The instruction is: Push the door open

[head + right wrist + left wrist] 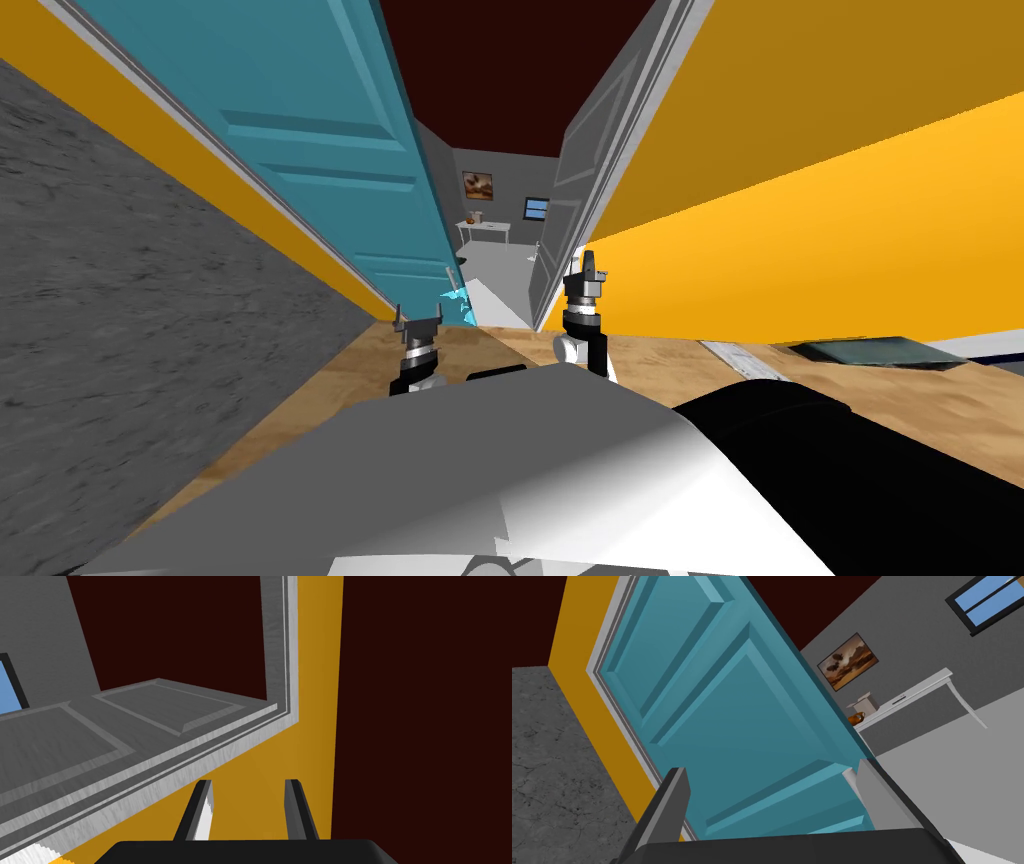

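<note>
— Left gripper [418, 316] state?
— Fingers spread, empty, at the free edge of the teal panelled door [300, 130], which stands left of the gap.
— Room ahead?
— Narrow opening. Grey door [585, 170] bounds it right, right gripper [588, 262] narrowly parted beside it, white table [485, 226] far beyond.

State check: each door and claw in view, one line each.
Teal panelled door: swung open, on the left of the gap.
Grey panelled door: swung open, on the right of the gap.
Left claw: open, empty, facing the teal door.
Right claw: open, narrower gap, empty.
</note>
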Motion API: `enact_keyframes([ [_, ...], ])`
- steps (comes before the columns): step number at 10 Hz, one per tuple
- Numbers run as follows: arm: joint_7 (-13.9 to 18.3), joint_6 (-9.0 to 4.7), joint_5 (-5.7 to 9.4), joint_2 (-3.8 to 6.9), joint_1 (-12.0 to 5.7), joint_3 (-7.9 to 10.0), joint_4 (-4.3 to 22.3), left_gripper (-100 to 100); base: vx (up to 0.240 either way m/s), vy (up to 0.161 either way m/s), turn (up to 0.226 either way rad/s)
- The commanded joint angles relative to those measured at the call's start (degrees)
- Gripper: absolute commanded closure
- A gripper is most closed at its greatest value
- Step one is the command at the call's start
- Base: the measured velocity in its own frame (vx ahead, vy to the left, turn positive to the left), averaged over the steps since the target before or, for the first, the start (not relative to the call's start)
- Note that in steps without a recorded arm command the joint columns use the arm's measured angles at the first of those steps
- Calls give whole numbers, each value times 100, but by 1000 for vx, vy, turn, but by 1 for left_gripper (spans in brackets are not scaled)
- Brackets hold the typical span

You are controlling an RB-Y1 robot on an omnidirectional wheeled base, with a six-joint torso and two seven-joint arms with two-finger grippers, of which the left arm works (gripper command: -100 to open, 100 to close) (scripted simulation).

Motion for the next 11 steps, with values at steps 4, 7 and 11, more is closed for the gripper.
enact_keyframes([
  [4,510,-168,352,138,-45,-205,519,-100,77,61,-138],
  [7,838,-281,581,231,-72,-335,862,-100,81,81,-120],
  [11,1268,-428,880,351,-108,-505,1311,-100,74,73,-140],
])
